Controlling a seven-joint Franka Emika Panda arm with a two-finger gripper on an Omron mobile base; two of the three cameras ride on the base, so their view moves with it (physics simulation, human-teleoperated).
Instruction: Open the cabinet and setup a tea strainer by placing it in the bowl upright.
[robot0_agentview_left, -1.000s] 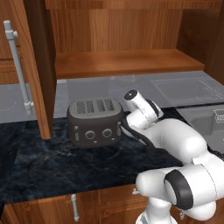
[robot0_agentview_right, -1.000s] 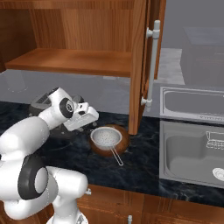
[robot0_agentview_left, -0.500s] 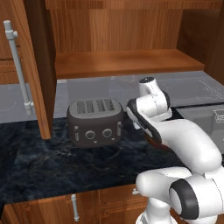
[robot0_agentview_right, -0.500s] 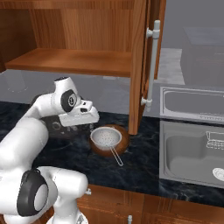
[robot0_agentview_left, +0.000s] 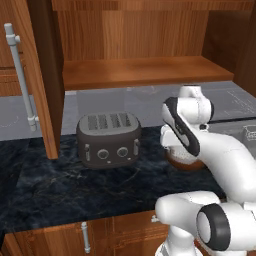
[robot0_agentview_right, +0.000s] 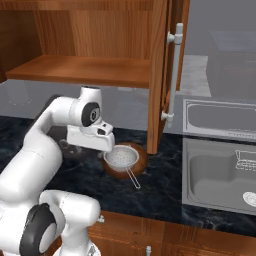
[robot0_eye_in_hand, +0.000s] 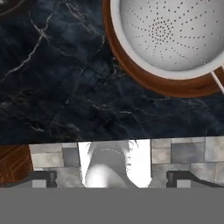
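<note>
One hand view shows tea strainer (robot0_eye_in_hand: 168, 33) perforations inside bowl (robot0_eye_in_hand: 131, 70).

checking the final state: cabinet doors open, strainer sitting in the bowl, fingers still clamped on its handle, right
Not quite. In the hand view the fingers stand apart with nothing between them, clear of the strainer. The rest holds: the strainer sits in the bowl, and the cabinet doors are open.

One cabinet (robot0_agentview_right: 100, 70) – two doors open; one tea strainer (robot0_agentview_right: 123, 159); one bowl (robot0_agentview_right: 141, 165); one toaster (robot0_agentview_left: 107, 139); one sink (robot0_agentview_right: 220, 175).
</note>
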